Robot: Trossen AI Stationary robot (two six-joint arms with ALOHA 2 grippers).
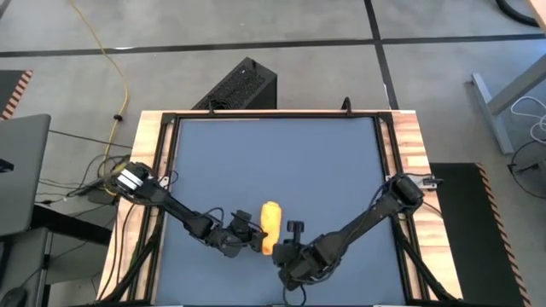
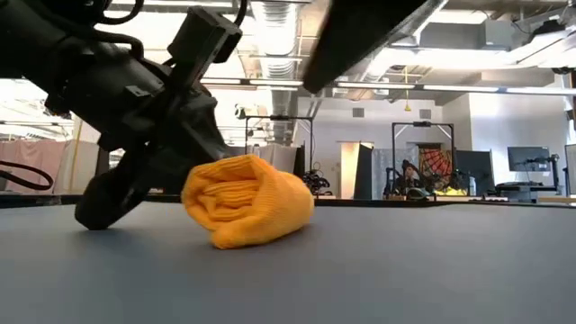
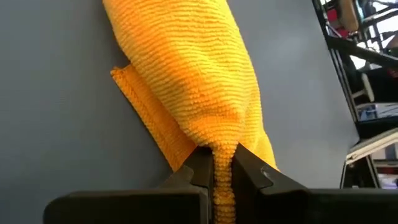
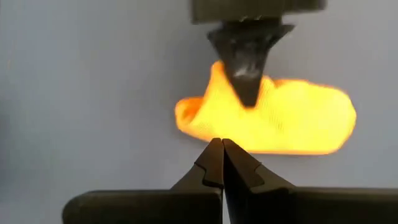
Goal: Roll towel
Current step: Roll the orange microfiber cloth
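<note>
The towel [image 1: 270, 227] lies rolled into a short, thick yellow-orange bundle on the dark blue bench [image 1: 281, 153], only a little toward the bench's near edge from the middle and roughly midway along it. In the low view the roll's spiral end [image 2: 236, 200] faces the camera (a loose flap trails flat beside the roll in the left wrist view).

The left tool [image 3: 224, 171] sits against the towel's near end, its fingers pressed together on a pinch of the cloth that runs down between them.

The right tool [image 4: 221, 163] is on the other side of the towel, just short of it, its fingers closed tip to tip with nothing between them.
</note>
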